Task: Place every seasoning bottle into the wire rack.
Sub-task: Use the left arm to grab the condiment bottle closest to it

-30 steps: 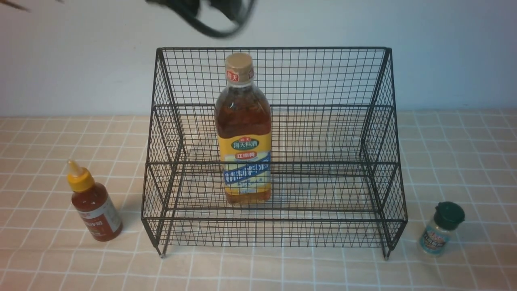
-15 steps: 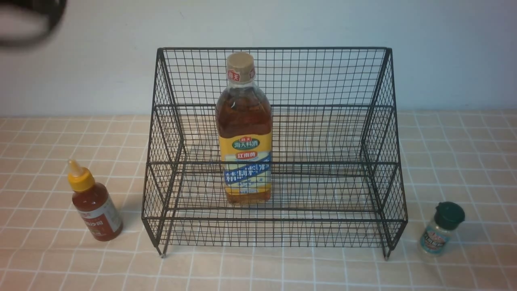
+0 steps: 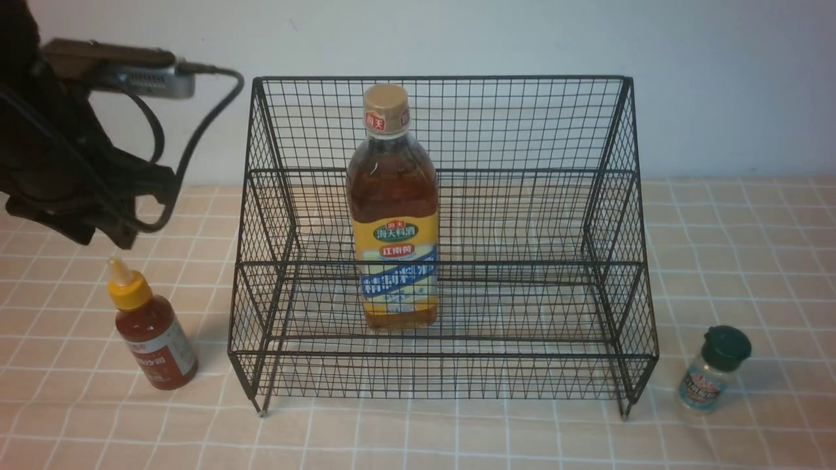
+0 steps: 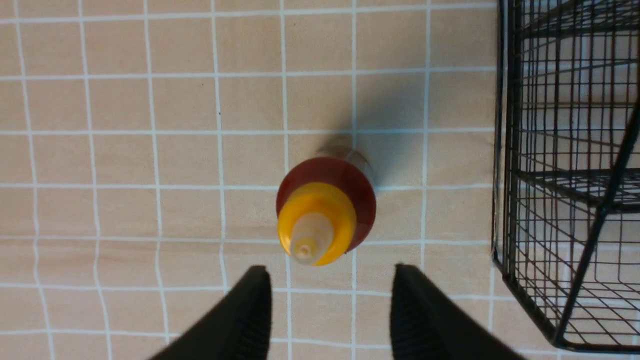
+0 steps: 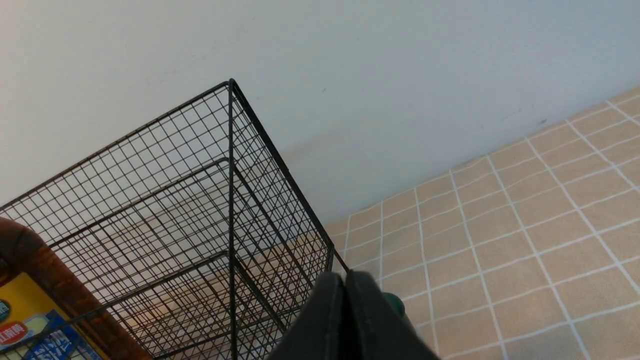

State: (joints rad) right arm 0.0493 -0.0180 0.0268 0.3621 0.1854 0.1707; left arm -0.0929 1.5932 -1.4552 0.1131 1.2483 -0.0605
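Front view faces the wire rack (image 3: 522, 375); left wrist looks straight down beside it, right wrist obliquely.

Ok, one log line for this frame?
in wire rack: amber bottle | on table: red-sauce bottle, green-lid shaker | left jaws: open above red-sauce bottle | right jaws: shut, empty

Staged kitchen-style tabletop, peach checked tablecloth (image 3: 718, 248), plain white wall (image 3: 718, 78), black wire rack (image 3: 522, 264), amber seasoning bottle (image 3: 392, 196)

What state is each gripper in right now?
Left gripper: open, empty, above the red-sauce bottle.
Right gripper: shut, holding nothing.
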